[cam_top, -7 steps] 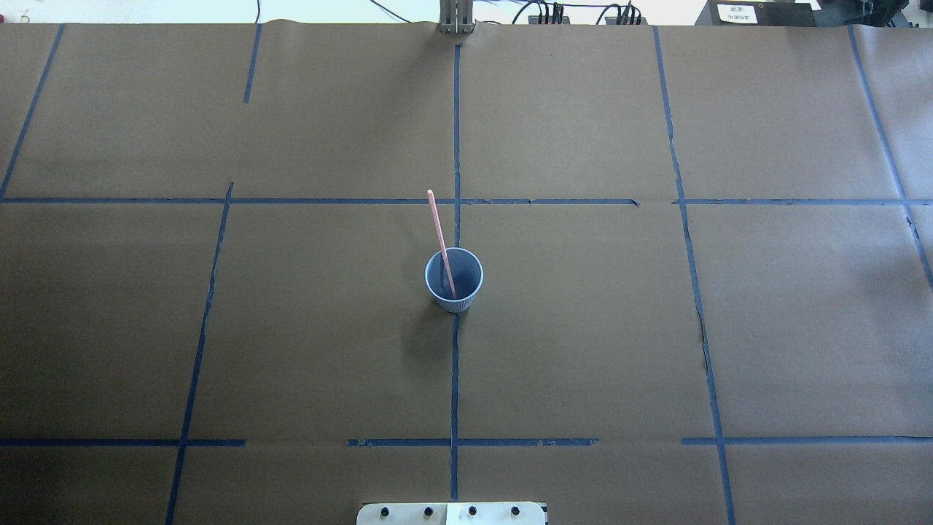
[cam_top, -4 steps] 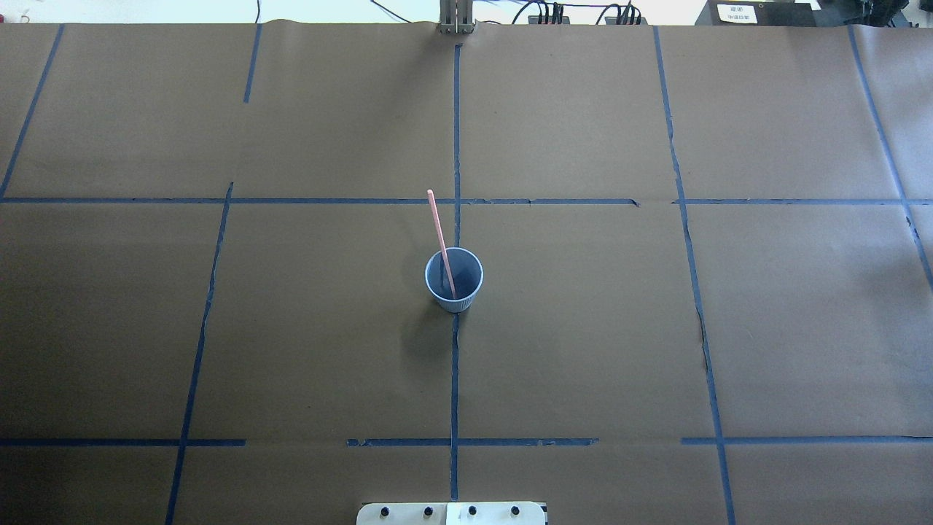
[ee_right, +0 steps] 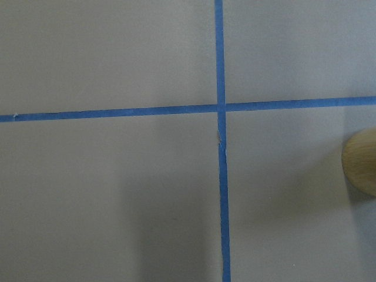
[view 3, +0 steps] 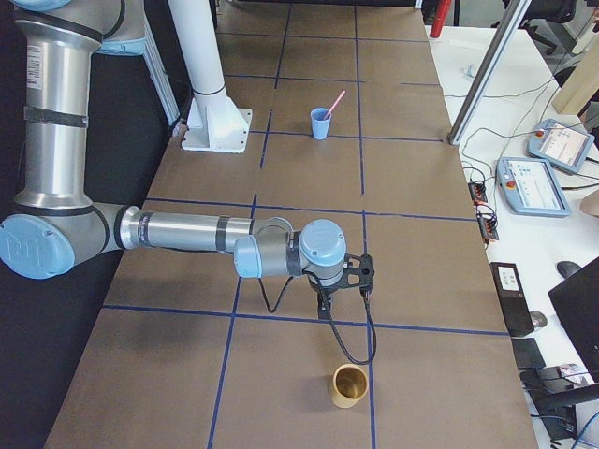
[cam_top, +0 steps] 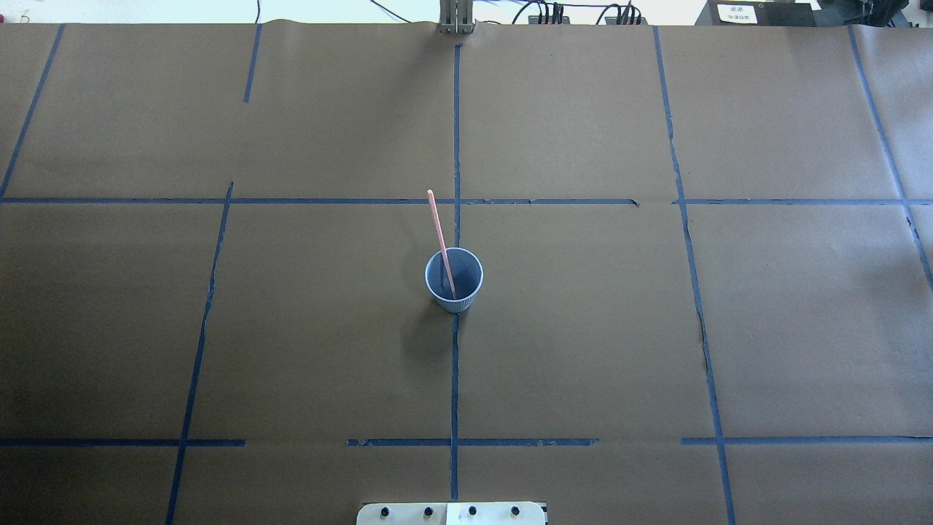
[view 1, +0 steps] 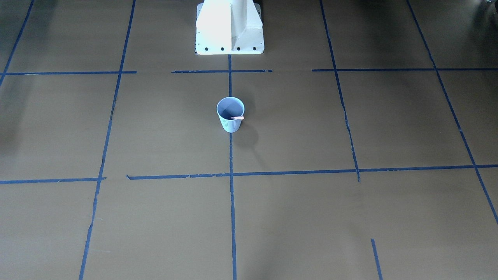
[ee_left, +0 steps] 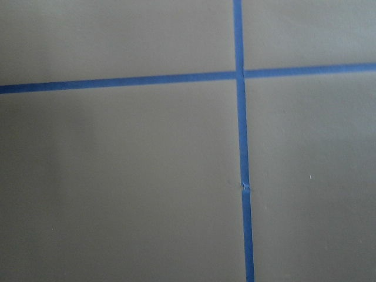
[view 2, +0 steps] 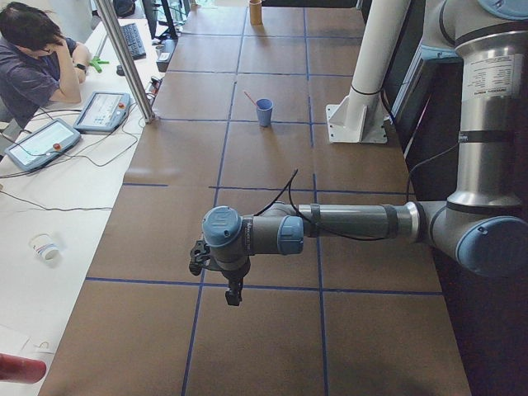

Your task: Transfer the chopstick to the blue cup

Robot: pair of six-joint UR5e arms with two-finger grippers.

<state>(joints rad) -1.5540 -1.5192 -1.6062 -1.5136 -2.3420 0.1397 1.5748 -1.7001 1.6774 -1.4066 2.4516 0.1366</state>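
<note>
A ribbed blue paper cup [cam_top: 470,275] is seen standing upright at the centre of the brown paper-covered tabletop [cam_top: 583,328], on a crossing-free stretch of one of the blue tape lines [cam_top: 454,379]. A slender pink chopstick [cam_top: 439,237] is held inside it, its lower end at the cup's floor and its shaft resting on the rim, tilted toward 11 o'clock in the overhead view. No claw is seen touching either.

In the left side view the left claw [view 2: 234,297] is shown pointing down above a tape line, well apart from the ribbed blue paper cup, at about 6 o'clock from it. In the right side view the right claw [view 3: 325,309] is likewise shown pointing down, with a tan cylindrical cup [view 3: 350,385] near it at 5 o'clock. Whether either claw is spread or pressed together cannot be told.
</note>
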